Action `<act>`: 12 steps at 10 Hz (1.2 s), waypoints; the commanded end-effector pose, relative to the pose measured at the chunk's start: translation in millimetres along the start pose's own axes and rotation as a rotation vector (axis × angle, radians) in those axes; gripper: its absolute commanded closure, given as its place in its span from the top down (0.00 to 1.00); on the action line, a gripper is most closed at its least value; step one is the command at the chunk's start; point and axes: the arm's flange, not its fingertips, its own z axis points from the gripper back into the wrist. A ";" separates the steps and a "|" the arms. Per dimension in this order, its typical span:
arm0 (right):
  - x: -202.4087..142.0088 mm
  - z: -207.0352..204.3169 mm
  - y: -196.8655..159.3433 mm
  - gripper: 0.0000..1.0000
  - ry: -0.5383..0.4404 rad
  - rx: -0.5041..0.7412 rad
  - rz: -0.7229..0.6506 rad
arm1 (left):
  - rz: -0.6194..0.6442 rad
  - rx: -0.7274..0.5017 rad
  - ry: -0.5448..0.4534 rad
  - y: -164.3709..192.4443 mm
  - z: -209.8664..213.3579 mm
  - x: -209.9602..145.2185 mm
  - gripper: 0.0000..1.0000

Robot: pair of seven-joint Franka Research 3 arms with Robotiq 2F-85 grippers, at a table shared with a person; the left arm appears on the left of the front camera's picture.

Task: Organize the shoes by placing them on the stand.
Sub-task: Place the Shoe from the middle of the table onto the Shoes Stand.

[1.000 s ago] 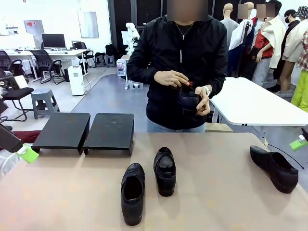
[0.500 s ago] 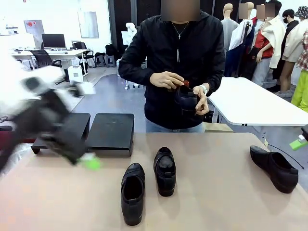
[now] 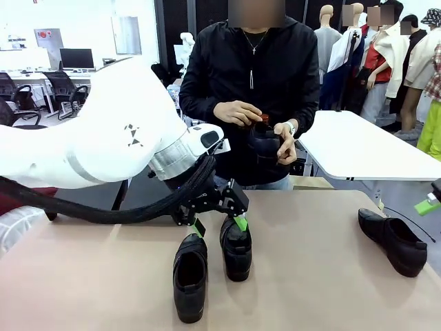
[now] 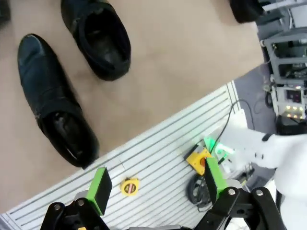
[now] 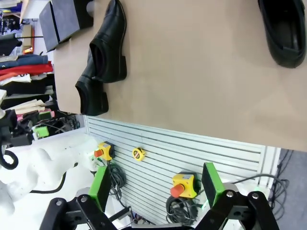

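Four black shoes [image 3: 190, 276] here, all matching. Three sit on the table [image 3: 317, 276], one's in the person's hands [image 3: 238, 112].

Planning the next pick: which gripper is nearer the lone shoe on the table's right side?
Right. The right gripper sits by the right edge of the table, just beyond the lone shoe; the left gripper hovers over the two middle shoes.

Two shoes [image 3: 189, 279] central, third shoe [image 3: 394, 241] rightward
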 end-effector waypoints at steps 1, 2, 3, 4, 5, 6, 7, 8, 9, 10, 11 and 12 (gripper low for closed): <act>1.7 2.3 3.2 1.00 -0.004 0.025 -0.018 | -0.047 -0.015 0.025 5.9 15.9 -31.3 1.00; 1.7 2.3 3.2 1.00 -0.004 0.025 -0.018 | 0.000 0.000 0.000 0.0 0.0 0.0 1.00; 1.7 2.3 3.2 1.00 -0.004 0.025 -0.018 | 0.107 0.135 -0.046 9.0 -20.3 5.7 1.00; 1.7 2.3 3.2 1.00 -0.004 0.025 -0.018 | 0.179 0.176 -0.074 17.1 -35.7 12.8 1.00; 1.7 2.3 3.2 1.00 -0.004 0.025 -0.018 | 0.243 0.247 -0.115 23.5 -50.7 17.5 1.00; 1.7 2.3 3.2 1.00 -0.004 0.025 -0.018 | 0.255 0.284 -0.118 26.9 -64.0 19.9 1.00; 1.7 2.3 3.2 1.00 -0.004 0.025 -0.018 | 0.257 0.287 -0.151 29.1 -74.5 24.2 1.00; 1.7 2.3 3.2 1.00 -0.004 0.025 -0.018 | 0.278 0.281 -0.132 34.3 -88.3 29.3 1.00; 1.7 2.3 3.2 1.00 -0.004 0.025 -0.018 | 0.313 0.291 -0.134 41.3 -108.1 31.0 1.00; 1.7 2.3 3.2 1.00 -0.004 0.025 -0.018 | 0.343 0.313 -0.115 48.5 -122.8 33.8 1.00; 1.7 2.3 3.2 1.00 -0.004 0.025 -0.018 | 0.351 0.309 -0.069 53.2 -131.7 34.4 1.00; 1.7 2.3 3.2 1.00 -0.004 0.025 -0.018 | 0.368 0.320 -0.055 55.9 -140.1 34.8 1.00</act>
